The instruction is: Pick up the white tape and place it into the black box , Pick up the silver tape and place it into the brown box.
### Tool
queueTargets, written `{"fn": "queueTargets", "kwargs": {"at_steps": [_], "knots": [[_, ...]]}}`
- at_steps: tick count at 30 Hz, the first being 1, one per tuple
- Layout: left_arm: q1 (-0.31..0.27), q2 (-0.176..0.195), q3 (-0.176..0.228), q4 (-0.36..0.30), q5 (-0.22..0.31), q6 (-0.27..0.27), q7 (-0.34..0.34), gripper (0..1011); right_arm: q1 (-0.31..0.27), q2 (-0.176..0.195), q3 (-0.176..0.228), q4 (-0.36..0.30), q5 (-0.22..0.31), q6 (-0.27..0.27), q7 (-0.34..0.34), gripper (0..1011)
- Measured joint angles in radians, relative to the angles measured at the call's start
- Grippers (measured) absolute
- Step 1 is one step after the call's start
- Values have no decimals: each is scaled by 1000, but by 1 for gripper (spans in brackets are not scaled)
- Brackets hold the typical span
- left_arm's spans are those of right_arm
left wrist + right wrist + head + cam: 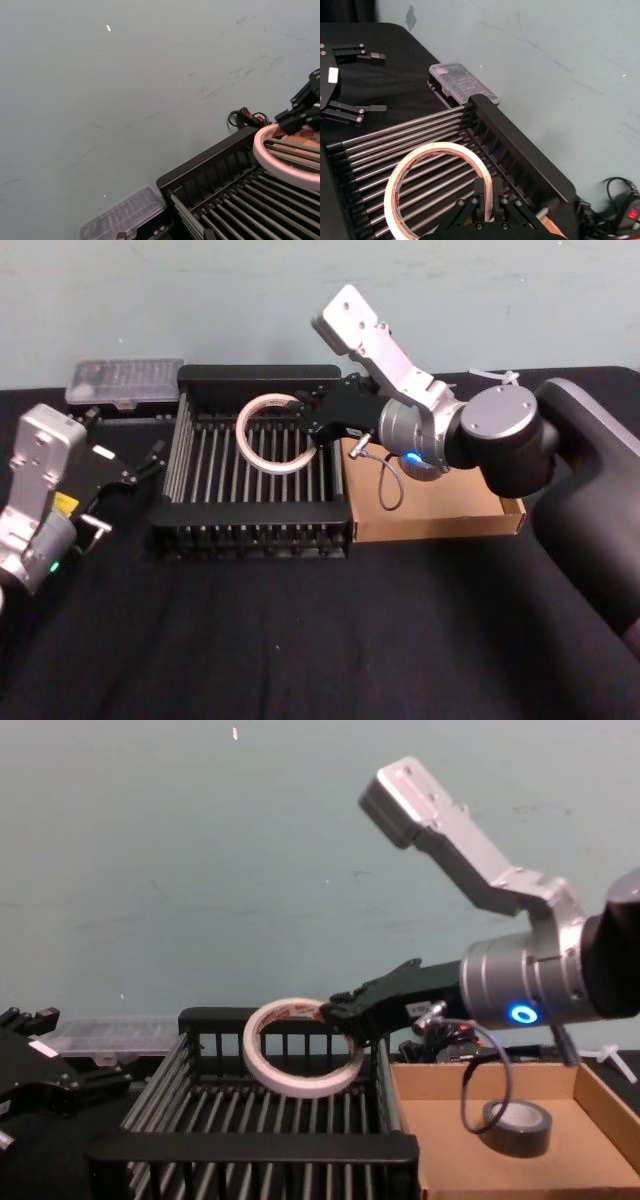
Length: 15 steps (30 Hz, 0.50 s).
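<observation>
The white tape (272, 434) is up in the air, a thin, wide-holed off-white ring with red print along its inner core, tilted and hanging over the far right part of the black box (250, 530). The right gripper (312, 427) has it pinched by the rim, fingers clamped on the band, reaching in from the right across the crate. The crate itself is hard black plastic, thick solid rims, its floor a row of smooth metal-looking bars. Just right of it, touching, sits the brown box (440, 515), a shallow matte cardboard tray. From the chest camera you get what the head camera hides behind the arm: the silver tape (515, 1125), a chunky dull grey roll, lying flat inside the cardboard tray. The right wrist camera shows the ring close up, red marks plain on the inside. Over on the left, the left gripper (135, 472) sits low by the crate's left side, fingers spread apart and empty. A clear plastic case (125, 382) lies far left by the wall.
</observation>
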Motion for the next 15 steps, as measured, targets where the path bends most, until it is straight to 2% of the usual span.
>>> {"fn": "queueTargets", "kwargs": {"at_steps": [8,15], "knots": [[0,0,0,0,0,0,0,1002,36,-48,-10,104,-11,-21,9,95],[0,0,0,0,0,0,0,1001,54,-73,-15,162,-21,-31,10,95]]}}
